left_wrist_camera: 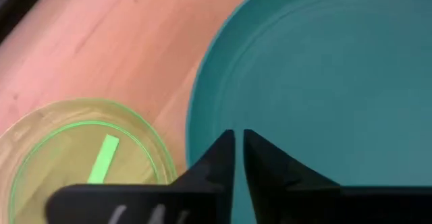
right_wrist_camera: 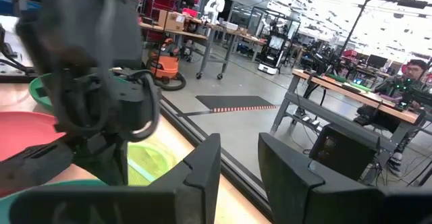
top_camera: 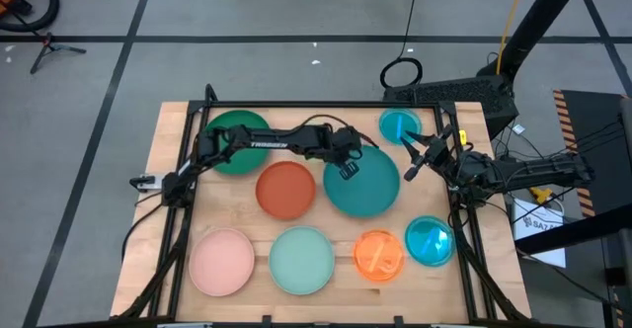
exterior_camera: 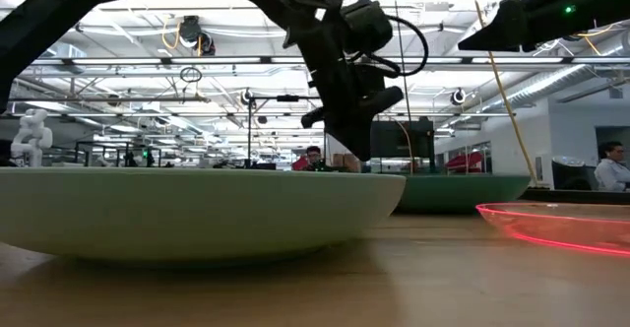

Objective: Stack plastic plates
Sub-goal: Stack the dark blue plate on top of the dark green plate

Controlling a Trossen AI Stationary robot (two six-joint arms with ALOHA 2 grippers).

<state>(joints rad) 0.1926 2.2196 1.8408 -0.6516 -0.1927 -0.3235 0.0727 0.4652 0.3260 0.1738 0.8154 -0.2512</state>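
The teal plate (top_camera: 361, 181), the biggest, lies mid-bench: likely light, stiff and slick, best pinched at its rim. The left hand (top_camera: 347, 169) hovers above it, fingers nearly closed, empty. Right hand (top_camera: 419, 155) just beside, open.

A light wooden table (top_camera: 168, 185) carries the plates. Along its far side lie a dark green plate (top_camera: 229, 130), a red-orange plate (top_camera: 285, 189), a large teal plate (top_camera: 367, 192) and a small blue plate (top_camera: 397, 124). Along the near side lie a pink plate (top_camera: 221, 261), a mint plate (top_camera: 302, 260), a small orange plate (top_camera: 378, 254) and another blue plate (top_camera: 430, 241). A translucent lime plate (left_wrist_camera: 61, 150) sits just beside the teal one, possibly touching it.
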